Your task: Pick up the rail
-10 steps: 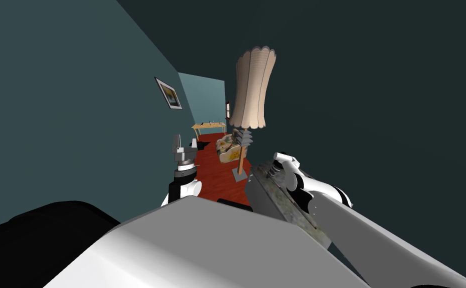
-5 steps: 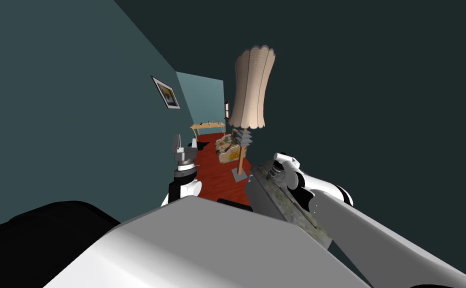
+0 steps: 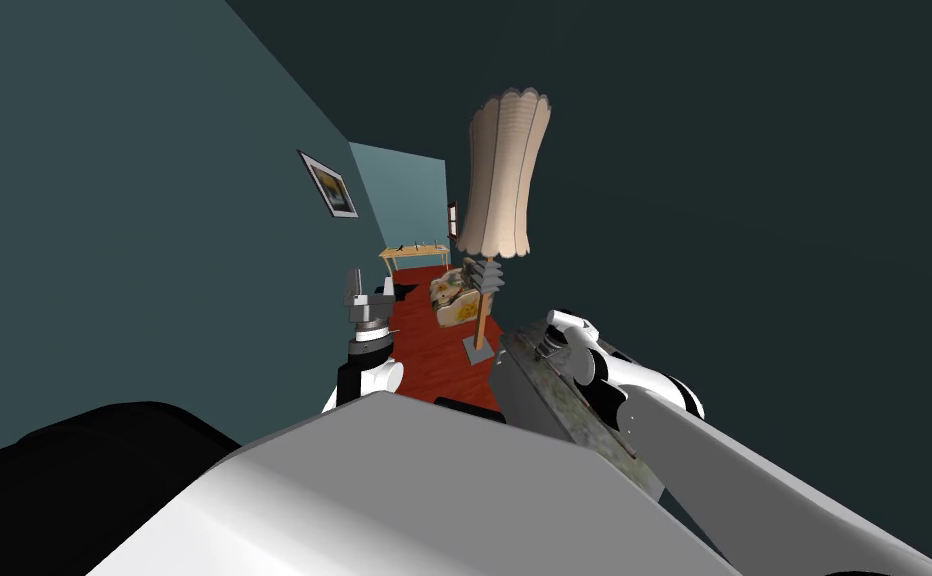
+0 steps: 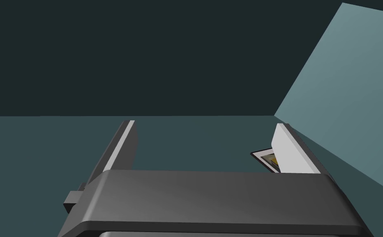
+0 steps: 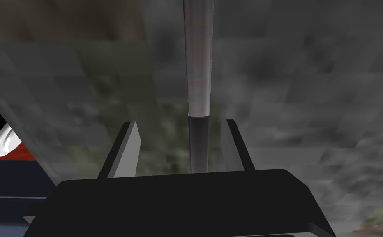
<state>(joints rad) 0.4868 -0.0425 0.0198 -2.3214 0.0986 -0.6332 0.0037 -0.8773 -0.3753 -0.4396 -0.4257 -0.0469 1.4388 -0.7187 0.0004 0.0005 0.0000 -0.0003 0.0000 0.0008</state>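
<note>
Rail point(image 5: 198, 61): thin light grey rod with a dark end, lying on mottled grey slab point(image 5: 310, 82).
Right gripper point(image 5: 180, 122): partly open, 2 fingers straddling the rail's dark end, neither pressing its sides; nothing gripped.
Left gripper point(image 4: 205, 122): spread wide, empty, raised beside teal wall point(image 3: 104, 200).
Background: floor lamp point(image 3: 504, 180) on red floor point(image 3: 434, 350).

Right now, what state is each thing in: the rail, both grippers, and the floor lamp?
Rail: lying on the mottled grey surface, not gripped.
Right gripper: open, straddling the rail.
Left gripper: open, empty.
Floor lamp: standing upright.
</note>
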